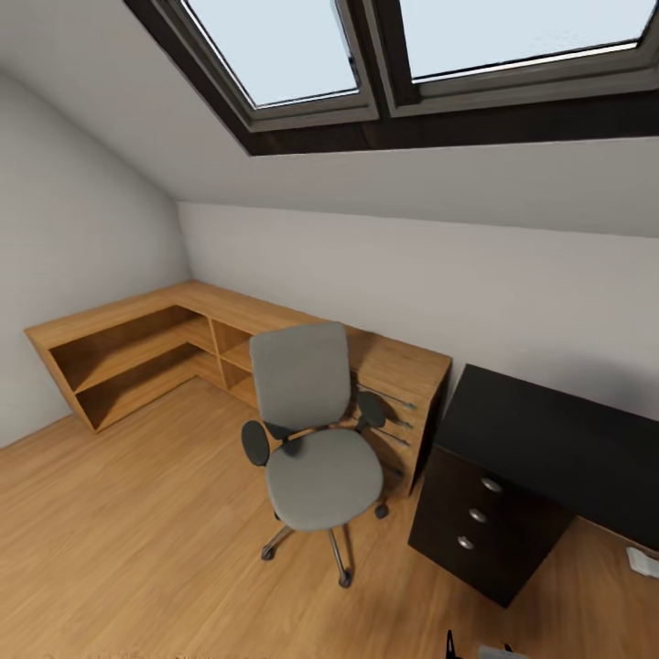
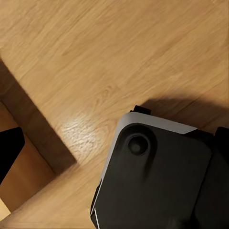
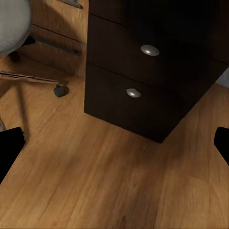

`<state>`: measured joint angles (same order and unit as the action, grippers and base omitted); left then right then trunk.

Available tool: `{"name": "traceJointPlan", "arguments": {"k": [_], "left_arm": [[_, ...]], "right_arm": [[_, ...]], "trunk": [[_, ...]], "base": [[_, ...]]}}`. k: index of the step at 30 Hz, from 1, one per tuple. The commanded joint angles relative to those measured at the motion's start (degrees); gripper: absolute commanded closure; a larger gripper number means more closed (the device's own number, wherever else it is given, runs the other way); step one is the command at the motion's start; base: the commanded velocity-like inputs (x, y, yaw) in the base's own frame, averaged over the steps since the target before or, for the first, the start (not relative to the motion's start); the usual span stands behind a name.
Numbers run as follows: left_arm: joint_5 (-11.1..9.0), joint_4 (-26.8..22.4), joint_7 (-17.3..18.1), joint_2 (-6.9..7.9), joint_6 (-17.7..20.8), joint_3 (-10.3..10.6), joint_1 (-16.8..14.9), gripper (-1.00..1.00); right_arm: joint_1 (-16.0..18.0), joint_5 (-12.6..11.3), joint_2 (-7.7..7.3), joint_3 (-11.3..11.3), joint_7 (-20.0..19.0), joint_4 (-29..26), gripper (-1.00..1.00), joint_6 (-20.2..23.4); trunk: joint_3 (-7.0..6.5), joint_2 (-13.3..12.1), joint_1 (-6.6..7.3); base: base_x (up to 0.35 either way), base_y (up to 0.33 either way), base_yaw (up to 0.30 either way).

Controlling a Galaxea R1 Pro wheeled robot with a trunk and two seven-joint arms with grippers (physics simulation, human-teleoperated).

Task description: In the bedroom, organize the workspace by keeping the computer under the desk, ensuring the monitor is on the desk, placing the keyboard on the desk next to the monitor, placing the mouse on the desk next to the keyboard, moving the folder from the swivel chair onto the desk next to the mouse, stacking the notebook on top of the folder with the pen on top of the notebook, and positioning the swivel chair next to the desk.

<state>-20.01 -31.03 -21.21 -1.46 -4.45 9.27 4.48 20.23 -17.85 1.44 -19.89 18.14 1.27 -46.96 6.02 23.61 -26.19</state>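
Observation:
The grey swivel chair [image 1: 316, 439] stands on the wood floor, its seat turned to me, close against a long wooden corner desk [image 1: 229, 311] with open shelves. Its seat [image 1: 322, 478] is bare. Right of it is a black desk [image 1: 549, 430] with three drawers, whose silver knobs [image 3: 150, 49] also show in the right wrist view. My right gripper [image 3: 114, 145] hangs open over the floor in front of those drawers, its dark fingertips [image 3: 9, 150] wide apart. My left gripper [image 2: 114, 143] hangs open above the floor and a part of my own base [image 2: 157, 181].
A white object [image 1: 643, 560] lies on the floor at the right edge, past the black desk. Sloped ceiling with skylights [image 1: 275, 46] overhead. Chair castors [image 3: 60, 89] and legs sit left of the drawers. Open wood floor [image 1: 119, 549] spreads to the left.

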Motion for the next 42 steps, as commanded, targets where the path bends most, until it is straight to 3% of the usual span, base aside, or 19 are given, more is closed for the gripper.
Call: {"name": "traceJointPlan", "arguments": {"k": [1,42], "left_arm": [[-0.62,-0.08,-0.43,0.06,-0.26,0.40,0.00,-1.00],[-0.64,-0.08,-0.43,0.06,-0.27,0.40,0.00,-1.00]], "right_arm": [[0.08,-0.17,0.01,-0.51,0.32,0.13,-1.00,-0.15],[-0.04,0.09,-0.26,-0.51,0.23,0.05,-1.00,-0.21]], "trunk": [[0.11,0.11,-0.03],[0.11,0.11,-0.03]], "base": [[0.000,0.000,0.242],[0.000,0.000,0.275]]}}
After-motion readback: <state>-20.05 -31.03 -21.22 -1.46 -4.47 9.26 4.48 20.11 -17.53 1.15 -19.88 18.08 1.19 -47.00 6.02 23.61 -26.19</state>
